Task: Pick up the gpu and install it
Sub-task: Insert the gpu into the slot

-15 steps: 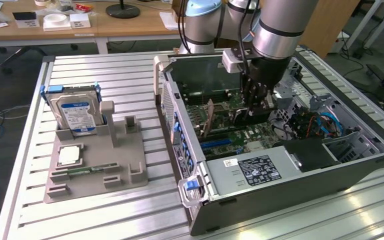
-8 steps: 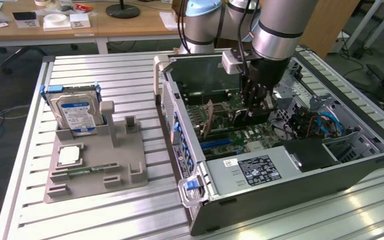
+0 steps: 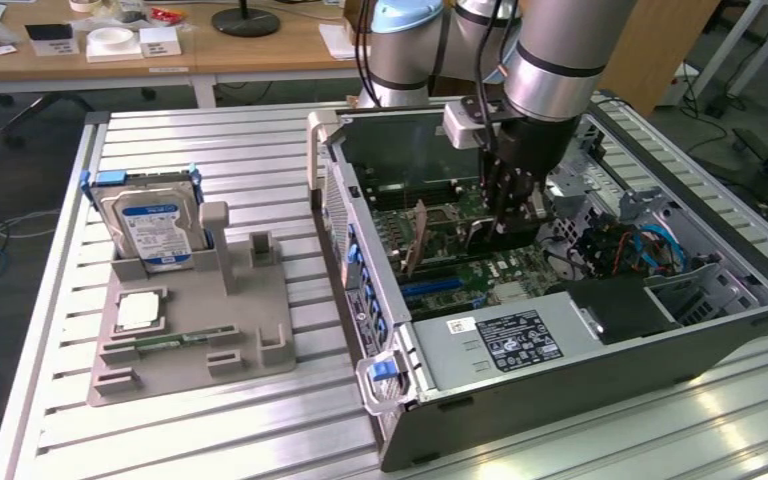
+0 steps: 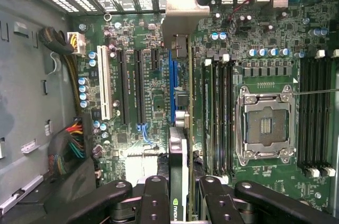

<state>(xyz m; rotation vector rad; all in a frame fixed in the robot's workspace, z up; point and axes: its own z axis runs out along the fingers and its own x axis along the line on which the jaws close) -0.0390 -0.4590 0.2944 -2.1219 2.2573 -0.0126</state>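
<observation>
While the gripper [image 4: 183,195] hangs inside the open computer case [image 3: 558,340], its two fingers [image 4: 154,203] are closed partway, pinching the gpu [image 4: 180,128] edge-on by its upper edge. The card runs straight out from between the fingertips toward the motherboard [image 4: 265,144], its silver end bracket [image 4: 183,9] against the slotted rear wall of the case and its lower edge at the blue expansion slot [image 4: 172,89]. I judge the card light and stiff but fragile: hold it by the board edge, clear of the cooler and contacts. Outside the case, a hard drive [image 3: 151,230] stands in the grey parts holder [image 3: 191,340].
</observation>
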